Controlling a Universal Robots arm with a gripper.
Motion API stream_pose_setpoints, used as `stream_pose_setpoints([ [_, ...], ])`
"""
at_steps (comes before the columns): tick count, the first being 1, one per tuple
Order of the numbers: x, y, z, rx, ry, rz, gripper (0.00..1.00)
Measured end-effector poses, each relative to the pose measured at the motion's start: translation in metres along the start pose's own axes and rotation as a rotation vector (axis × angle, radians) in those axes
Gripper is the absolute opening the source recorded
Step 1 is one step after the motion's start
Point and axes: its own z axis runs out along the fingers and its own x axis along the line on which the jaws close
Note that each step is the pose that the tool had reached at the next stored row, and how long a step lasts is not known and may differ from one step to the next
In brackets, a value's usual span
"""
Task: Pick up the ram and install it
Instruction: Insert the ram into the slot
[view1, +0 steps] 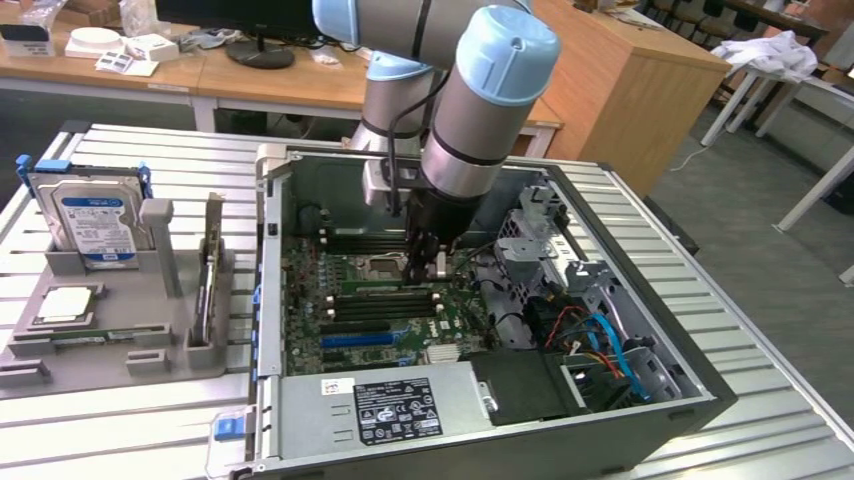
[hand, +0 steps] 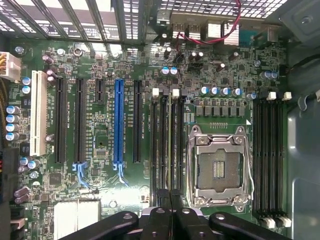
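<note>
My gripper (view1: 437, 268) reaches down into the open computer case (view1: 627, 400), low over the motherboard (hand: 100, 100). In the wrist view its two dark fingers (hand: 161, 200) are pressed together at the gripper (hand: 170, 196). The ram (hand: 170, 145) shows edge-on as a thin strip running out from between them. It lies in line with the black memory slots (hand: 164, 140) beside the empty processor socket (hand: 219, 170). Whether its lower edge touches a slot is hidden. The blue long connector slot (hand: 118, 122) lies further off.
A grey tray (view1: 107, 365) at the exterior view's left holds a hard drive (view1: 94, 218), a square silver chip (view1: 64, 305) and an upright narrow holder (view1: 210, 275). Drive cage and cables (view1: 601, 340) crowd the case's right side. More memory slots (hand: 270, 155) flank the socket.
</note>
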Motion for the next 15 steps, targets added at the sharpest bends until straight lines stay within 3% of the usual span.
stream_pose_setpoints([
  [5,-0.0001,-0.0001,0.0003,0.0002,0.0013,0.0,0.11],
  [8,0.0,0.0,0.0002,-0.0006,0.0117,0.0,0.11],
  [15,-0.0001,0.0,0.0002,-0.003,0.0427,0.002,0.11],
])
